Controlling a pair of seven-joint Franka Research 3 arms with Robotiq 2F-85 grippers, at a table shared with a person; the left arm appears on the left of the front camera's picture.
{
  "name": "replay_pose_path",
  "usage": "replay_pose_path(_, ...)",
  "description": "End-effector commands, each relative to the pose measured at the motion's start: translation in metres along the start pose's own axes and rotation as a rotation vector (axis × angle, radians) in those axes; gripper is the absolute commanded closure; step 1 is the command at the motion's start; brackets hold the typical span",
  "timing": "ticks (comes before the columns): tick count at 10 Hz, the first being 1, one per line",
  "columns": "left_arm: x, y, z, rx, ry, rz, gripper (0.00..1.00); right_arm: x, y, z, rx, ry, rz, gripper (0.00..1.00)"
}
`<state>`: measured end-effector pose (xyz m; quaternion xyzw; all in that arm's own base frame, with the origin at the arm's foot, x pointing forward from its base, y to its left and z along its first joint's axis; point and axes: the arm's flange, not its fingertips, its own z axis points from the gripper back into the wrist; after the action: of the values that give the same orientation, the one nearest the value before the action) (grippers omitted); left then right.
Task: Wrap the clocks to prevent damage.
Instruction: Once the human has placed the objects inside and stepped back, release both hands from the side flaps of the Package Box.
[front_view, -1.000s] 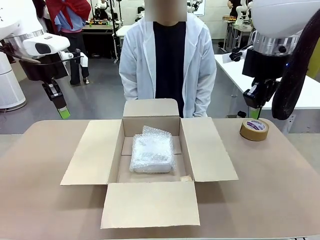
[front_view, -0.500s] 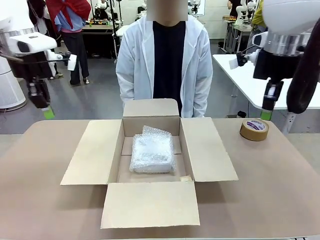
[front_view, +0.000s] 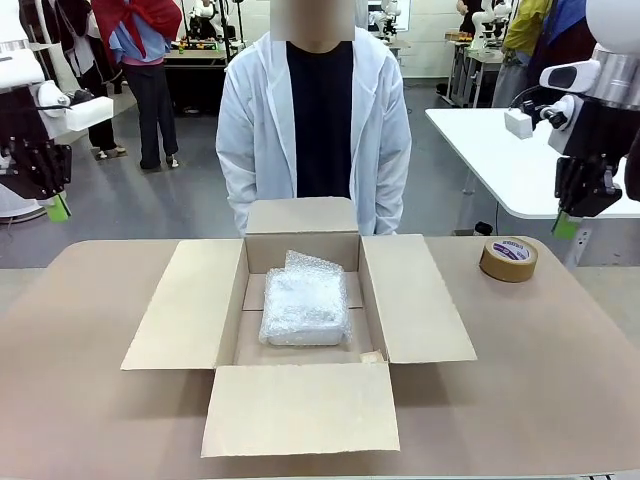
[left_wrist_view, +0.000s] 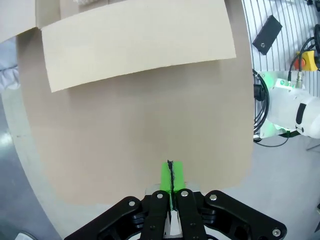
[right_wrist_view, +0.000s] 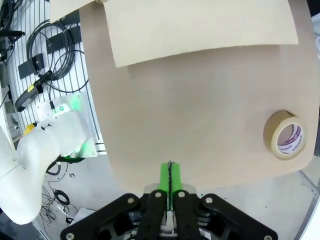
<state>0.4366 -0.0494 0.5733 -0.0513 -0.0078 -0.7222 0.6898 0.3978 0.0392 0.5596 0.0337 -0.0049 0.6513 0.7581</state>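
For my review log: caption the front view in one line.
Wrapped clocks lie in the open carton, tape roll nearby; left hand and right hand shut, raised aside.

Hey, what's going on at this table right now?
Nobody is handling anything at this moment. A whitish bundle of clear bubble wrap, the wrapped clocks, lies inside the open brown cardboard carton in the middle of the table, flaps spread. A brown tape roll sits to the robot's right. The left tool and the right tool are both shut and empty, raised at either side. A person in a white coat stands behind the carton.
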Motion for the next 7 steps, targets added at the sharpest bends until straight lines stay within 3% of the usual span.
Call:
replay_pose_path(1, 0.006, -0.004, 0.002, 0.011, 0.005, 0.051, 1.00, 0.008, 0.003, -0.001, -0.007, 0.025, -0.051, 0.99)
replay_pose_path(5, 0.005, -0.001, 0.001, 0.004, 0.007, 0.029, 1.00, 0.011, 0.003, 0.000, -0.006, 0.016, -0.032, 0.99)
replay_pose_path(7, -0.036, 0.005, -0.009, 0.071, -0.216, 0.079, 1.00, -0.023, -0.014, -0.013, 0.055, -0.344, 0.099, 0.99)
